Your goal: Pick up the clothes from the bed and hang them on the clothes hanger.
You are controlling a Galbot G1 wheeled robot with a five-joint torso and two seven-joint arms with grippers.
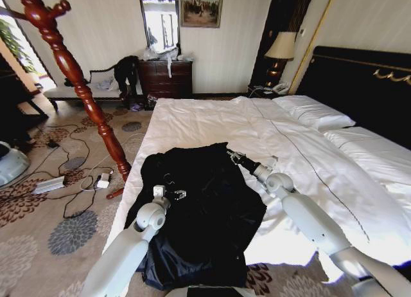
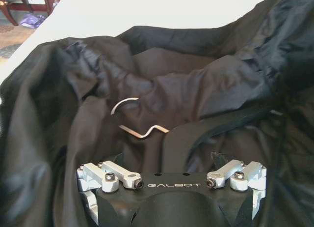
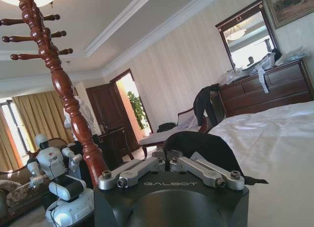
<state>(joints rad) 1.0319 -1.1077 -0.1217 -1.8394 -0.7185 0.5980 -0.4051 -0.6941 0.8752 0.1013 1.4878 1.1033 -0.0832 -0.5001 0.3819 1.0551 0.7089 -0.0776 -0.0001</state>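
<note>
**Black coat spread on the bed, both grippers at its upper part**

The long black coat (image 1: 205, 213) is seen lying on the near corner of the white-sheeted bed (image 1: 308, 155), its lower part hanging over the bed's foot. The reddish-brown coat stand (image 1: 77, 85) is seen just beside the bed's left edge, well within reach of the garment.

The left gripper (image 1: 168, 194) is held low over the coat's upper left part. In the left wrist view its fingers (image 2: 115, 178) are spread wide apart, with nothing between them, above rumpled lining and the bent metal hook of a black clothes hanger. The right gripper (image 1: 232, 157) is placed at the coat's top right edge; in the right wrist view its jaws are drawn together on a raised fold of the black cloth (image 3: 206, 146).

The coat is judged to be soft, limp and fairly light, with a slightly shiny lining that may slip between metal fingers. A thick fold at the collar or shoulders is judged the best hold, so that the coat hangs evenly; a thin single layer may be lost.
</note>
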